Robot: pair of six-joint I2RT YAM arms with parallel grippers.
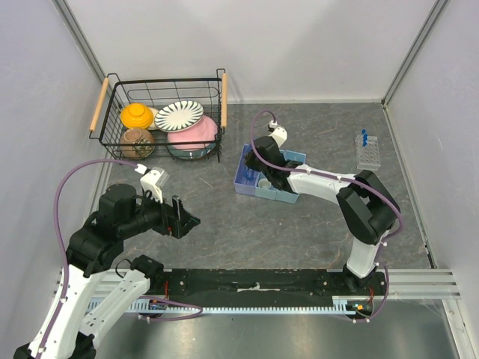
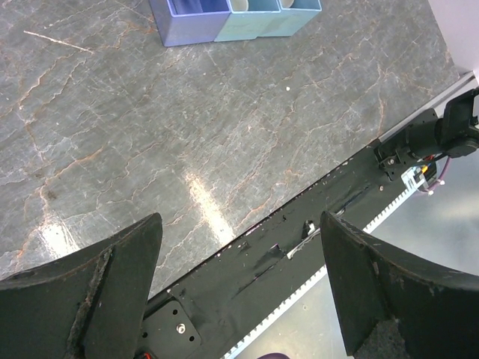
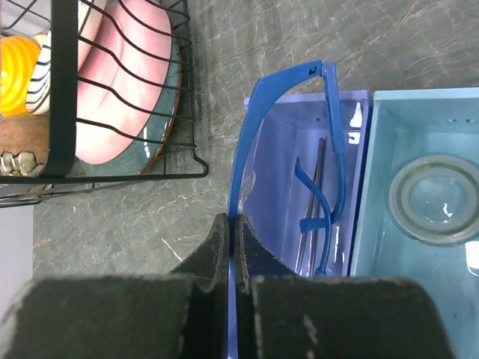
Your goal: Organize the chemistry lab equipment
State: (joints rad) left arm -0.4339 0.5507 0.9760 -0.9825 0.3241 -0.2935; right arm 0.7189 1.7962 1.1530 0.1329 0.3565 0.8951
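From above, a grey marbled table [image 1: 299,224] is seen, closed in by plain white walls [image 1: 262,45]. The clear tube rack [image 1: 367,153] is placed near the right wall, well apart from the blue tray [image 1: 251,183].

In the left wrist view, the fingers of the left gripper [image 2: 241,224] are spread wide over the table.

In the right wrist view, the fingers of the right gripper [image 3: 232,222] are pinched on a blue plastic tool [image 3: 254,112] over the tray's purple compartment [image 3: 277,172], where a thin metal spatula [image 3: 317,172] is laid.
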